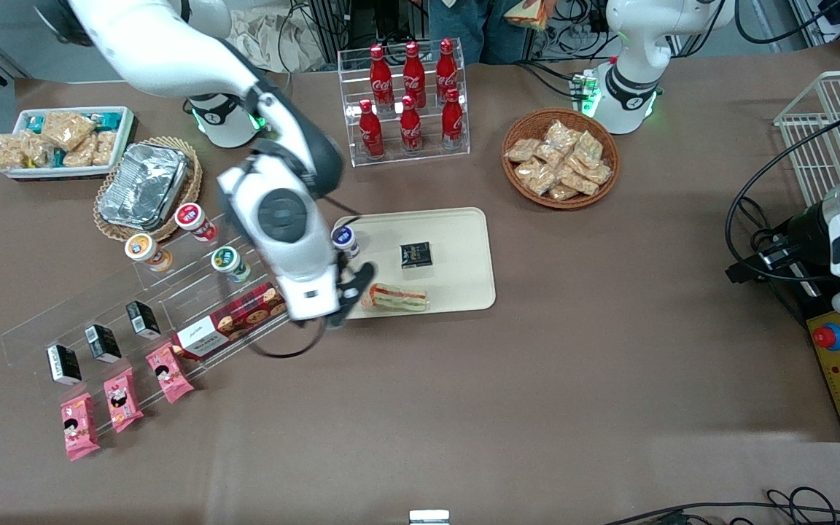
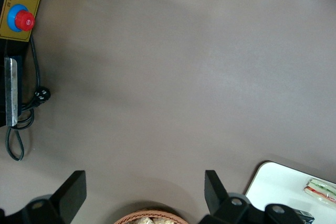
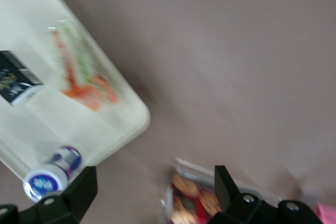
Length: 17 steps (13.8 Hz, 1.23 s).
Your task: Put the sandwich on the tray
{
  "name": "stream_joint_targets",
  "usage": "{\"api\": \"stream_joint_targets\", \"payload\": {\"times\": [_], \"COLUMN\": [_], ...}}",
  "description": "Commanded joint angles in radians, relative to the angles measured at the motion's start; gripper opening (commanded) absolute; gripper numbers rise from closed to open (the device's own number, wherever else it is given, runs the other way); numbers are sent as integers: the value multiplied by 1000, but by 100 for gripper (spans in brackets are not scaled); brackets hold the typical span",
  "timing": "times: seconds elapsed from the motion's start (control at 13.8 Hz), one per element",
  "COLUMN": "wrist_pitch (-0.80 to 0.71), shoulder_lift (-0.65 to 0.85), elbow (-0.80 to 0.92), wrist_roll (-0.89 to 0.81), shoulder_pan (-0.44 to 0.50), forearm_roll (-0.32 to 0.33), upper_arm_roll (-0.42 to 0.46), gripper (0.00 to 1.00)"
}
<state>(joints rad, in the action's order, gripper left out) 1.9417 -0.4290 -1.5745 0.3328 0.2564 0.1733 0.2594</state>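
Note:
The clear-wrapped sandwich (image 1: 394, 297) with red and green filling lies flat on the cream-beige tray (image 1: 456, 248), at the tray's edge nearest the front camera. It also shows in the right wrist view (image 3: 79, 72) on the tray (image 3: 105, 124), and in the left wrist view (image 2: 321, 190) on the tray's corner (image 2: 273, 187). My gripper (image 1: 347, 295) hovers beside the sandwich's end, over the tray's corner toward the working arm's end. It is open and empty (image 3: 155, 192), and stands apart from the sandwich.
A small black box (image 1: 415, 255) and a blue-lidded cup (image 1: 345, 239) are on the tray. The red tartan biscuit box (image 1: 230, 321) lies on a clear rack beside the gripper, with cups, black cartons and pink packets nearby. A cola rack (image 1: 409, 95) and a snack basket (image 1: 560, 157) stand farther back.

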Motion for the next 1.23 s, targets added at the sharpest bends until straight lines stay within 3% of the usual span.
{"api": "stream_joint_targets", "payload": {"times": [0.0,0.22,0.51,0.65,1.16], "wrist_pitch": [-7,-18,-29,-32,-105], "shoulder_lift": [100,150,196,220,268], "elbow": [-16,-15,-19,-25,-27], "wrist_roll": [8,0,-8,-12,-11], "shoulder_pan": [-13,-14,-13,-11,-14], "forearm_roll": [-90,-95,-217,-235,-235], "upper_arm_roll": [-171,-329,-537,-623,-723], "gripper": [99,99,99,99,99]}}
